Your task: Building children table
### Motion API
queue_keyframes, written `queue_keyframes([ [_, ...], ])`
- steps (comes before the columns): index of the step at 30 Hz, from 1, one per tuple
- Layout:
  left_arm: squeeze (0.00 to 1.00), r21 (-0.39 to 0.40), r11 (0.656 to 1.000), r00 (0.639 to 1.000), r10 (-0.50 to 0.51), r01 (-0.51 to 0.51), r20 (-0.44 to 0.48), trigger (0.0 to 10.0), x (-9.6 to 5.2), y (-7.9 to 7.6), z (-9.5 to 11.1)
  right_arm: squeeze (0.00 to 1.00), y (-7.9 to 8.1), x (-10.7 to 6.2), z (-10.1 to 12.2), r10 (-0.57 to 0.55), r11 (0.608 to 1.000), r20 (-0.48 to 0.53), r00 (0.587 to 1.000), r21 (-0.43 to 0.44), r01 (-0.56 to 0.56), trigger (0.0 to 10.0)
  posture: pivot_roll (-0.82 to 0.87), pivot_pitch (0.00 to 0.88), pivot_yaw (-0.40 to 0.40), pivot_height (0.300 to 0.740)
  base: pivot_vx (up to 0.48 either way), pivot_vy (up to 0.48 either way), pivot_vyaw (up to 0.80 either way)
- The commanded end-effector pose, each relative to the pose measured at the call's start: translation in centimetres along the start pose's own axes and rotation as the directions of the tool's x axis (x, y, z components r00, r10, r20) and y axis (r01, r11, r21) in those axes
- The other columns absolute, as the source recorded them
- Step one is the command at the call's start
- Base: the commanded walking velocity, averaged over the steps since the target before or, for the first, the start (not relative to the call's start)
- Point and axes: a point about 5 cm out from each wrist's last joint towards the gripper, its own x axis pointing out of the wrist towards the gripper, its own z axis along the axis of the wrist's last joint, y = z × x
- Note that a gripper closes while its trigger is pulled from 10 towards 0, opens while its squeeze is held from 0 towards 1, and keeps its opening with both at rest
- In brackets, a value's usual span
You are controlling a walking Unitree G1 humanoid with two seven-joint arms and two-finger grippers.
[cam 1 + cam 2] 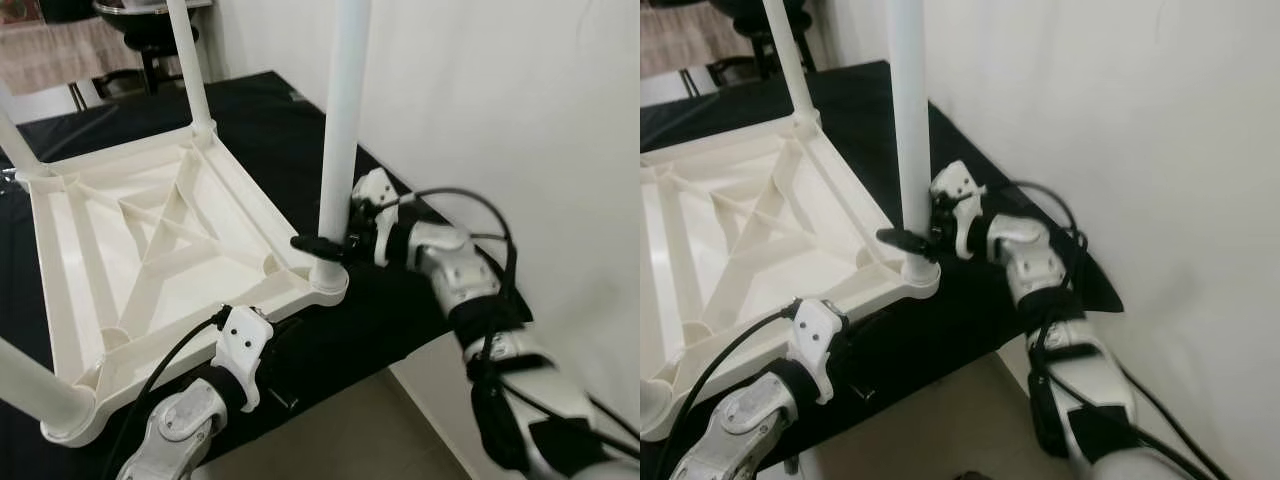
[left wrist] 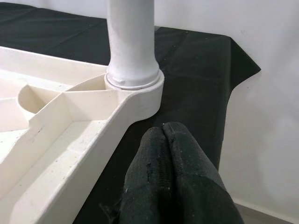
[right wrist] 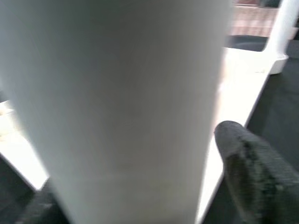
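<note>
My left pincer (image 2: 163, 154) is pressed together, low at 7 o'clock beside the upside-down table (image 1: 150, 240) on the black worktop (image 1: 270, 120). In the middle of my view my right pincer (image 1: 325, 245) pinches the leg (image 1: 340, 130), which stands upright in the table's near corner socket.

The table top (image 1: 150, 270) lies upside down on the cloth (image 1: 400, 300), legs standing up from its corners. The near-right leg (image 1: 340, 140) stands in its socket, the right gripper (image 1: 325, 243) apparently around its base. The left gripper (image 2: 168, 154) sits just before that corner. A wall (image 1: 520, 120) runs to the right.
</note>
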Motion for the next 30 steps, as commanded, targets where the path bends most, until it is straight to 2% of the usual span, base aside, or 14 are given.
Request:
queue_keyframes([
  [1, 0.0, 0.0, 1.0, 1.0, 0.004, -0.004, -0.006, 10.0, -0.1, -0.2, -0.3, 0.0, 0.3, 0.3, -0.5, 0.037, 0.999, -0.003, 0.999, 0.03, -0.037, 0.0, 0.05, 0.067, -0.066, 0.74, 0.0, 0.0, 0.0],
  [7, 0.0, -0.001, 1.0, 1.0, 0.003, -0.003, -0.004, 10.0, -0.1, -0.3, -0.2, 0.0, 0.0, -0.1, -1.3, 0.002, 0.998, 0.007, 1.0, 0.057, -0.003, 0.0, 0.05, 0.075, -0.064, 0.74, 0.0, 0.0, 0.0],
  [10, 0.0, -0.005, 1.0, 1.0, 0.004, -0.004, -0.003, 10.0, -0.2, -0.3, -0.2, 0.0, -0.1, -1.2, -2.2, -0.039, 0.998, 0.017, 0.999, 0.044, 0.038, 0.0, 0.05, 0.086, -0.061, 0.74, 0.0, 0.0, 0.0],
  [14, 0.0, -0.008, 1.0, 1.0, 0.004, -0.004, -0.001, 10.0, -0.2, -0.3, -0.1, 0.0, -0.4, -3.2, -3.1, -0.135, 0.99, 0.02, 0.991, 0.033, 0.134, 0.0, 0.04, 0.1, -0.061, 0.74, 0.0, 0.0, 0.0],
  [16, 0.0, -0.008, 1.0, 1.0, 0.004, -0.004, 0.0, 10.0, -0.4, -0.3, 0.0, 0.0, -0.1, -3.6, -4.0, -0.262, 0.963, 0.009, 0.965, 0.069, 0.261, 0.0, 0.03, 0.106, -0.061, 0.74, 0.0, 0.0, 0.0],
  [17, 0.0, -0.008, 1.0, 1.0, 0.004, -0.004, 0.0, 10.0, -0.4, -0.3, 0.0, 0.0, -0.1, -3.6, -4.0, -0.262, 0.963, 0.009, 0.965, 0.069, 0.261, 0.0, 0.03, 0.106, -0.061, 0.74, 0.0, 0.0, 0.0],
  [18, 0.0, -0.008, 1.0, 1.0, 0.006, -0.006, 0.0, 10.0, -0.5, -0.1, 0.0, 0.0, 0.7, -3.1, -5.2, -0.533, 0.842, 0.004, 0.846, 0.101, 0.53, 0.0, 0.02, 0.116, -0.055, 0.74, 0.0, 0.0, 0.0],
  [19, 0.0, -0.008, 1.0, 1.0, 0.006, -0.006, 0.0, 10.0, -0.5, -0.1, 0.0, 0.0, 0.7, -3.1, -5.2, -0.533, 0.842, 0.004, 0.846, 0.101, 0.53, 0.0, 0.02, 0.116, -0.055, 0.74, 0.0, 0.0, 0.0],
  [20, 0.0, -0.009, 1.0, 1.0, 0.007, -0.007, 0.0, 10.0, -0.5, 0.0, 0.0, 0.0, 2.3, -2.6, -6.4, -0.666, 0.727, -0.02, 0.745, 0.205, 0.655, 0.0, 0.02, 0.12, -0.05, 0.74, 0.0, 0.0, 0.0],
  [21, 0.0, -0.009, 1.0, 1.0, 0.007, -0.007, 0.0, 10.0, -0.5, 0.0, 0.0, 0.0, 2.3, -2.6, -6.4, -0.666, 0.727, -0.02, 0.745, 0.205, 0.655, 0.0, 0.02, 0.12, -0.05, 0.74, 0.0, 0.0, 0.0],
  [22, 0.0, -0.01, 1.0, 1.0, 0.007, -0.007, 0.0, 10.0, -0.5, 0.1, 0.0, 0.0, 4.2, -2.0, -7.6, -0.7, 0.677, -0.079, 0.71, 0.244, 0.694, 0.0, 0.02, 0.122, -0.049, 0.74, 0.0, 0.0, 0.0],
  [23, 0.0, -0.01, 1.0, 1.0, 0.007, -0.007, 0.0, 10.0, -0.5, 0.1, 0.0, 0.0, 4.2, -2.0, -7.6, -0.7, 0.677, -0.079, 0.71, 0.244, 0.694, 0.0, 0.02, 0.122, -0.049, 0.74, 0.0, 0.0, 0.0],
  [24, 0.0, -0.005, 1.0, 1.0, 0.008, -0.008, -0.003, 10.0, -0.5, 0.2, 0.0, 0.0, 5.2, -0.8, -6.9, -0.672, 0.73, -0.056, 0.739, 0.121, 0.673, 0.0, 0.01, 0.107, -0.037, 0.74, 0.0, 0.0, 0.0],
  [30, 0.0, 0.002, 1.0, 1.0, 0.005, -0.005, -0.006, 10.0, -0.3, 0.3, -0.1, 0.0, 4.6, -0.2, -7.4, -0.633, 0.758, -0.112, 0.766, 0.112, 0.643, 0.0, 0.02, 0.106, -0.038, 0.74, 0.0, 0.0, 0.0],
])
